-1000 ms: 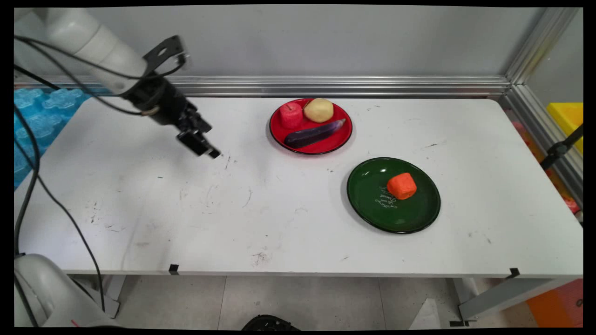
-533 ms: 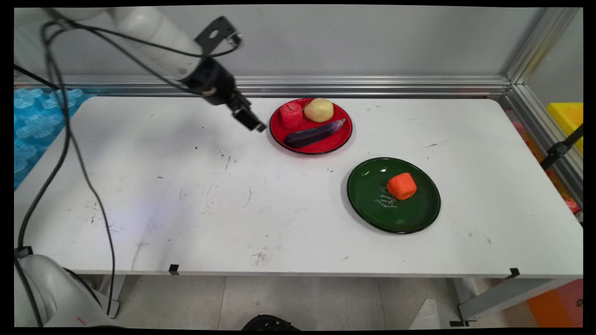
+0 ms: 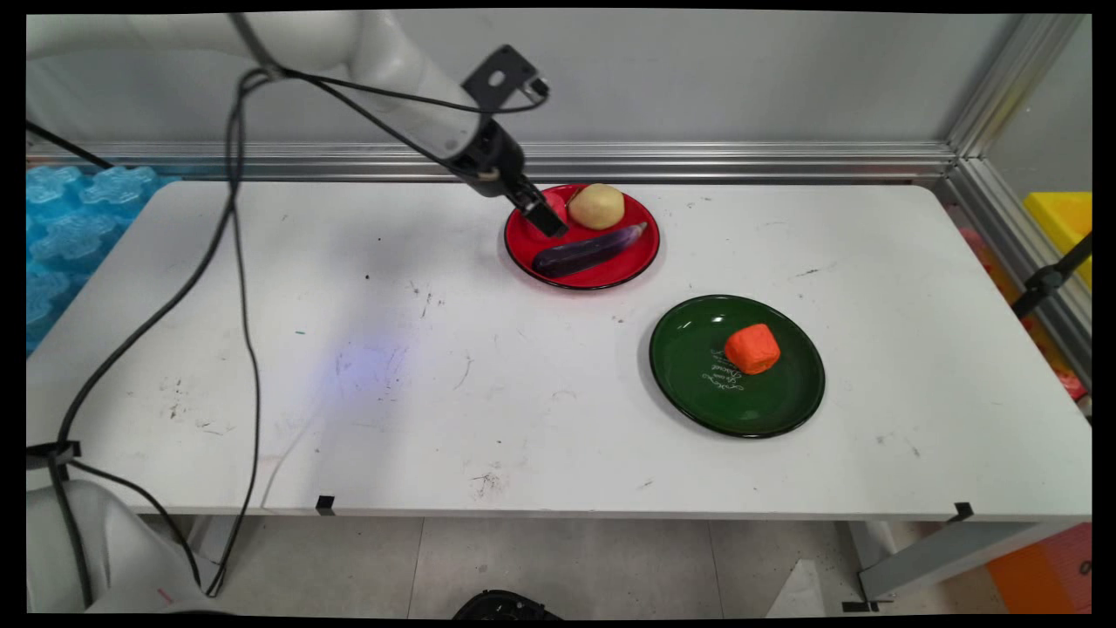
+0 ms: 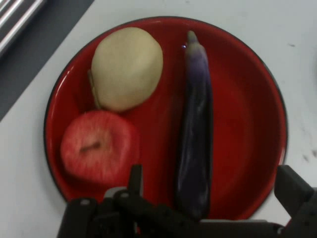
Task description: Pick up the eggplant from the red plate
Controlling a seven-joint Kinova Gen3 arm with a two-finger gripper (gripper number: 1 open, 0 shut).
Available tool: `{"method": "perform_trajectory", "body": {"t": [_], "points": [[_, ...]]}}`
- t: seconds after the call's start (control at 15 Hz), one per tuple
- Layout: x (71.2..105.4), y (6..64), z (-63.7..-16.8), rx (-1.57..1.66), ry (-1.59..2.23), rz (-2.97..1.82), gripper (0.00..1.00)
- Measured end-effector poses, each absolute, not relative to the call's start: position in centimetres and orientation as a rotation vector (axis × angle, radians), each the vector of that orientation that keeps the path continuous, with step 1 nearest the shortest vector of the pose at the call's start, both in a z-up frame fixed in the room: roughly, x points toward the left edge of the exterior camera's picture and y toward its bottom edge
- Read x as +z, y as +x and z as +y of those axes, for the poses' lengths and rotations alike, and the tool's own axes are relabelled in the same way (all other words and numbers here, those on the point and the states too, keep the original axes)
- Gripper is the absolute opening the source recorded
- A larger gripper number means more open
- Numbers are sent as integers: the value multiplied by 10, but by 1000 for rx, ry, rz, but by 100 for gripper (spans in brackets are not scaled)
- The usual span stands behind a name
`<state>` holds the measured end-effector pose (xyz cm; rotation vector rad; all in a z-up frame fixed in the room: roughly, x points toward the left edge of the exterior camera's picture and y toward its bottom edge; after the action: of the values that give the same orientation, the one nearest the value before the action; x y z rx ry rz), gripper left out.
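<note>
While hanging over the red plate (image 4: pixel 257 89) at the table's (image 3: pixel 349 392) far side, gripper (image 4: pixel 210 198) spread wide, fingers apart. Eggplant (image 4: pixel 195 129) directly ahead between the fingers, lengthwise along the hand view, stem tip away from the hand. Apple (image 4: pixel 99 146) beside one finger, potato (image 4: pixel 128 67) beyond it. Green plate (image 3: pixel 689 366) with orange block (image 3: pixel 751 348) well apart.

red plate (image 4: pixel 257 99) | red apple (image 4: pixel 99 147) | tan potato (image 4: pixel 128 67) | purple eggplant (image 4: pixel 195 134) | green plate (image 3: pixel 689 384), orange block (image 3: pixel 752 348)
</note>
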<state>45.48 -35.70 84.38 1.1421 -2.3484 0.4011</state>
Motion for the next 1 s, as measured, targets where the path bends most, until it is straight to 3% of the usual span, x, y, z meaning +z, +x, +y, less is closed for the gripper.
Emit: {"method": "perform_trajectory", "body": {"t": [1.0], "points": [[762,390,-431,431,1128,-2422,100]]}}
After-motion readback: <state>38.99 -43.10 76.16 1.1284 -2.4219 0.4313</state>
